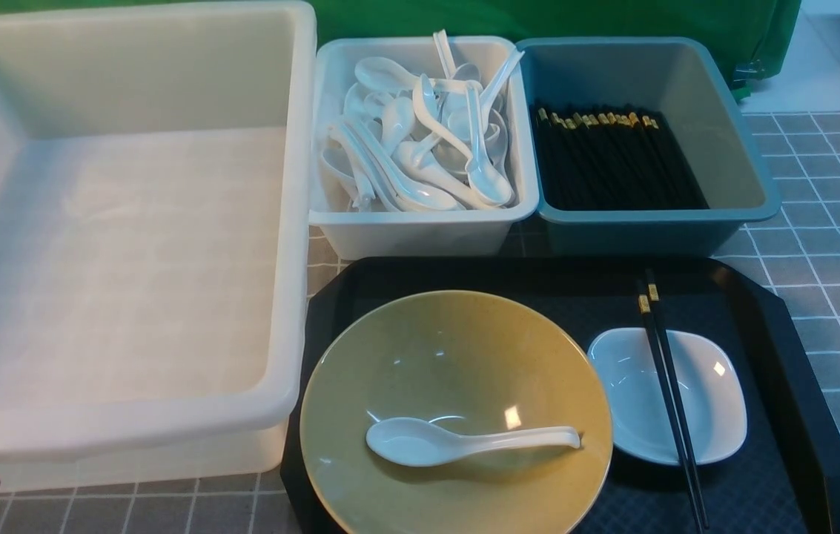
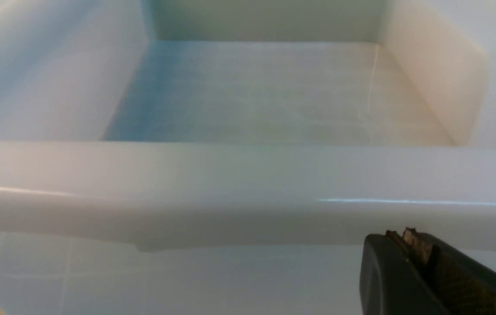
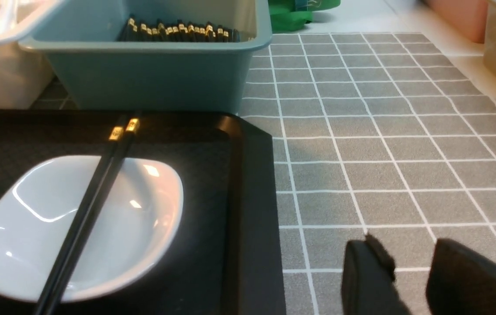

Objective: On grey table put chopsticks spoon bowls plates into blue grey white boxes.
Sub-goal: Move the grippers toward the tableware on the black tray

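Left gripper (image 2: 407, 236) pressed shut just outside the near wall of the milky tub (image 1: 293, 222). On the black tray (image 1: 783, 348), a glossy, likely slippery spoon (image 1: 464, 439) lies in the yellow bowl (image 1: 457, 348): take its handle. Thin chopsticks (image 1: 668, 393) cross the white dish (image 1: 716, 400) near the tray's right edge; right gripper (image 3: 409, 253) parted, empty, beyond it

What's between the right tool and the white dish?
In the right wrist view, only a strip of grey table and the edge of the black tray lie between the right tool and the white dish.
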